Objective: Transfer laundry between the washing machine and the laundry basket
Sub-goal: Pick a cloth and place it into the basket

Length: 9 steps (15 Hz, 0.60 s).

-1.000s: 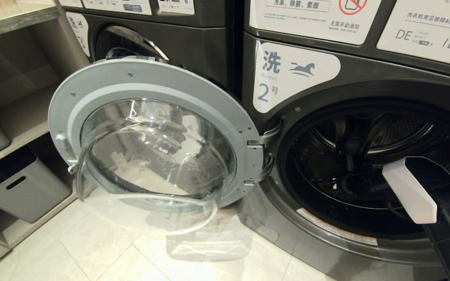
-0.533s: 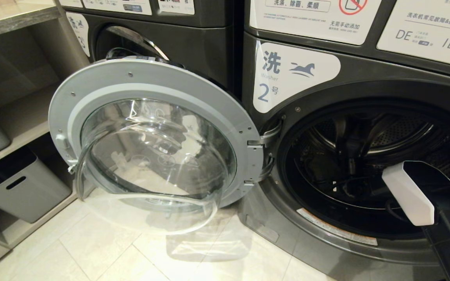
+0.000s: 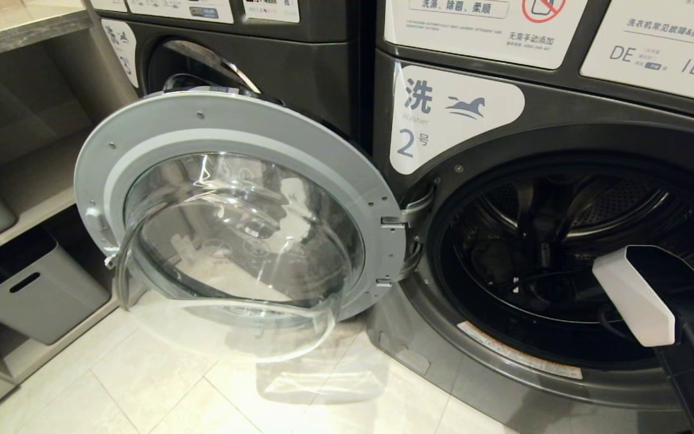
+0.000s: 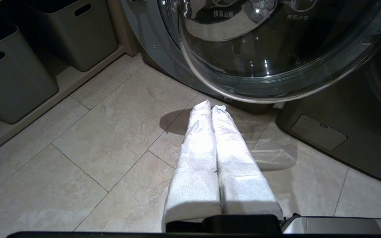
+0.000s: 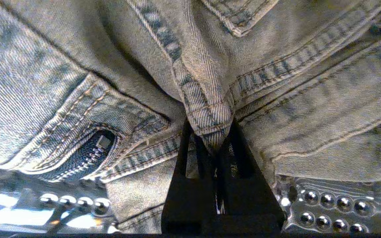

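Inside the drum [image 5: 326, 201] of the washing machine [image 3: 564, 138], the right gripper [image 5: 214, 148] has its dark fingers [image 5: 240, 158] drawn together on a fold of the faded denim garment [image 5: 78, 66]: a seamed ridge of the cloth runs down from twelve o'clock in the right wrist view and ends in a point pinched between the two fingertips at the centre. The rest of the denim spreads on every side of the fingers, with a zipper [image 5: 93, 155] at about eight o'clock from them and a stitched pocket edge at about one o'clock; the garment lies on the studded metal of the drum, which shows at five and seven o'clock. In the head view the right arm [image 3: 636, 298] reaches into the machine's round opening from about four o'clock, its white casing just inside the rim, and the gripper itself is hidden in the dark interior. The machine's glass door [image 3: 238, 211] stands swung wide at nine o'clock of the opening. The left gripper [image 4: 210, 109], its white-wrapped fingers pressed side by side and empty, hangs above the pale tiled floor [image 4: 94, 148] below the door, with grey bins [image 4: 12, 72] at about ten o'clock from it.
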Tool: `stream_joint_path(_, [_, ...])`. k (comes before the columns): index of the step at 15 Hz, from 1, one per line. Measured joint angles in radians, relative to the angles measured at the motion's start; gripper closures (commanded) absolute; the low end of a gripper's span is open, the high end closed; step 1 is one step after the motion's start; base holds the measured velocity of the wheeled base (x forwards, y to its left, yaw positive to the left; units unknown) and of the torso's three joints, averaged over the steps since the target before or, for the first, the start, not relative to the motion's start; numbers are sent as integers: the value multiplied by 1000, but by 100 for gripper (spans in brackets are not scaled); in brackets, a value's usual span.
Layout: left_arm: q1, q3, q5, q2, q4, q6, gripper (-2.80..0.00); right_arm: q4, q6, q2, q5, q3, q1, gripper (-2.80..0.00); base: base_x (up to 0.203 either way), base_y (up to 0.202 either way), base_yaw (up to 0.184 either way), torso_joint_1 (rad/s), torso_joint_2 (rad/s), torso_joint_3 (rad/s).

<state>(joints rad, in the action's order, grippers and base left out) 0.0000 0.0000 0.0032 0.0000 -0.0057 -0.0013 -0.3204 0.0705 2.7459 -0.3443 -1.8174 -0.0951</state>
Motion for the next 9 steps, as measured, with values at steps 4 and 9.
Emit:
stream_joint_path(4, [0, 0, 0, 0, 0, 0, 0, -2, 10, -47, 14, 22, 11, 0, 0, 0, 0, 0, 0, 0])
stream_joint_path(9, [0, 0, 0, 0, 0, 0, 0, -9, 14, -108, 15, 100, 49, 0, 0, 0, 0, 0, 0, 0])
